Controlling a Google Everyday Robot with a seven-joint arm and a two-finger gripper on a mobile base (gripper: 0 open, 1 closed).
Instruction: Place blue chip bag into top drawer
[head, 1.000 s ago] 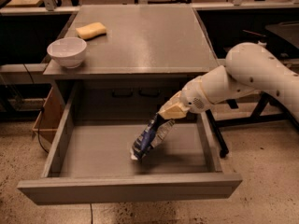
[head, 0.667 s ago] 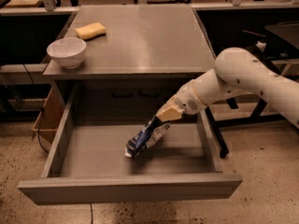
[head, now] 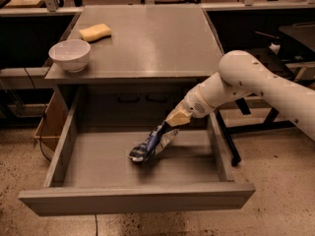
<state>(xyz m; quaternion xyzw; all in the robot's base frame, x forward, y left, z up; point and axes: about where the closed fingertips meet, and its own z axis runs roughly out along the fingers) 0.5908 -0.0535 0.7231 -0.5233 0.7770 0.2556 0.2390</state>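
Camera view shows the placing step nearly done. The gripper (head: 162, 130), at the centre of the frame, reaches down into the open top drawer (head: 138, 198) with its fingers opening around the upper end of the blue chip bag (head: 147, 147). The bag hangs tilted, and its lower end seems to touch the drawer floor just left of centre. The next move calls for finishing parting the fingers, then lifting clear of the right drawer wall. The white bowl (head: 70, 54) and yellow sponge (head: 95, 32) sit at upper left on the table (head: 152, 38).
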